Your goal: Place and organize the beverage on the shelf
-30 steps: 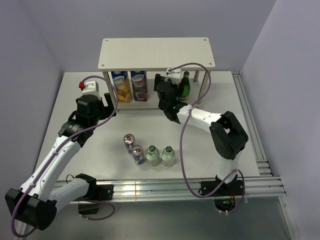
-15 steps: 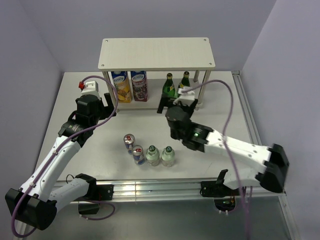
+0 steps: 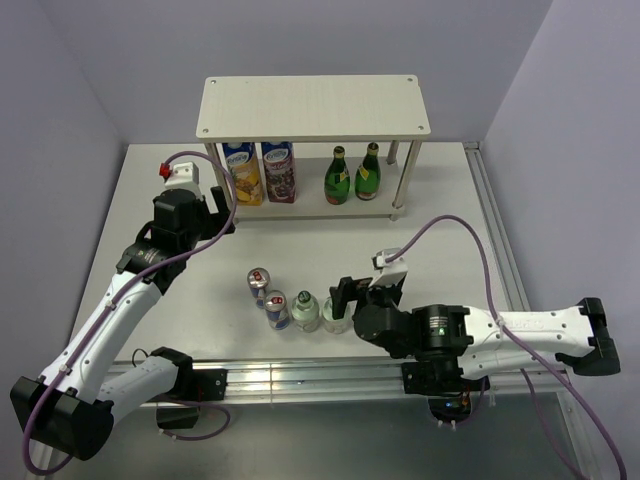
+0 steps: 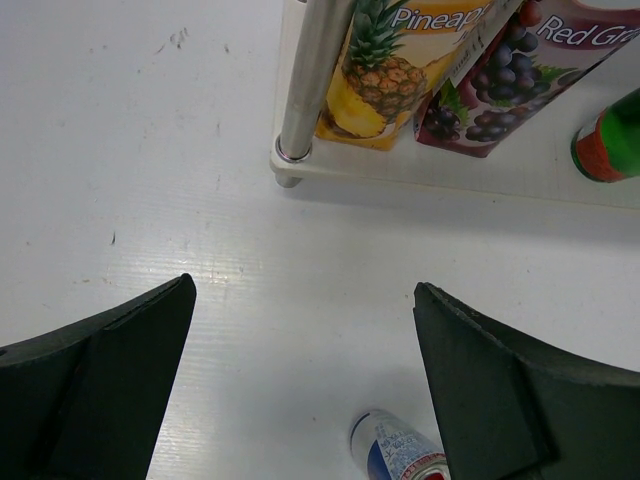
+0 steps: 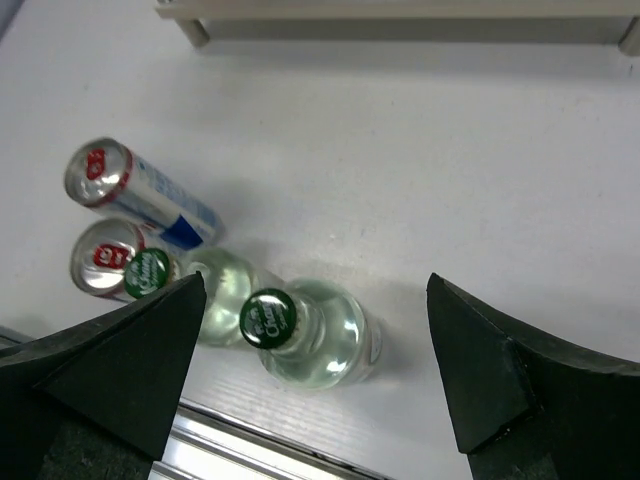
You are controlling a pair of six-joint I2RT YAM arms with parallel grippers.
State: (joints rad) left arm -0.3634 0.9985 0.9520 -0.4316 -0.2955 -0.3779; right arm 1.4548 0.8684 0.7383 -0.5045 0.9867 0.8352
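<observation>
Clear bottle (image 5: pixel 318 345) stands beneath the right pincer (image 5: pixel 315 290), between its wide-apart fingers

The shelf (image 3: pixel 312 105) board is showing matt pale wood grain, its leg (image 4: pixel 310 70) gleaming as polished metal; clear bottles (image 5: pixel 325 340) are glinting as glass on the matt white bench (image 4: pixel 150 150).

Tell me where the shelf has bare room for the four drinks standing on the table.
The whole top board is bare. On the lower board, a narrow gap lies between the grape carton and the green bottles; otherwise it is crowded. The table strip between that board and the cans is open for passing.
</observation>
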